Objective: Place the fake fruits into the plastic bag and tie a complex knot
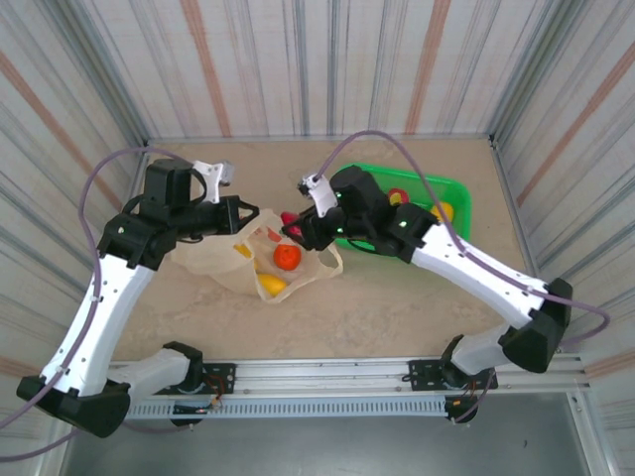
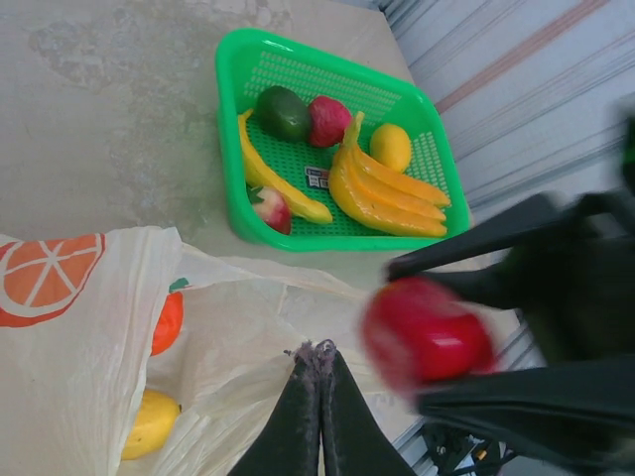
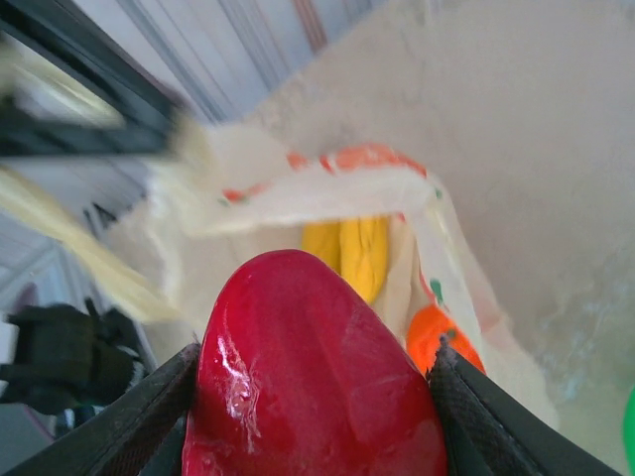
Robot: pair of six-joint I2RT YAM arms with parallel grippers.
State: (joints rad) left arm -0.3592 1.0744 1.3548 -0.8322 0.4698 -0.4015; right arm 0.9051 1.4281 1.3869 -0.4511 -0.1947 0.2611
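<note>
The plastic bag [image 1: 213, 260] lies on the table with its mouth held up and open. My left gripper [image 1: 246, 214] is shut on the bag's upper edge [image 2: 319, 349]. Inside the bag are an orange fruit [image 1: 288, 257] and a yellow fruit [image 1: 272, 286]; the right wrist view looks down on them, the yellow one [image 3: 347, 253] beside the orange one [image 3: 442, 342]. My right gripper [image 3: 316, 357] is shut on a glossy red fruit [image 3: 313, 377], held just above the bag's mouth [image 1: 294, 226]. In the left wrist view this red fruit [image 2: 427, 332] is blurred.
A bright green basket [image 2: 230, 149] stands at the back right [image 1: 456, 188]. It holds a bunch of bananas [image 2: 387, 193], a single banana [image 2: 273, 178], a dark green fruit [image 2: 283, 112], a red fruit [image 2: 327, 121], a lemon [image 2: 391, 147] and an apple piece [image 2: 270, 208]. Corrugated walls close in three sides.
</note>
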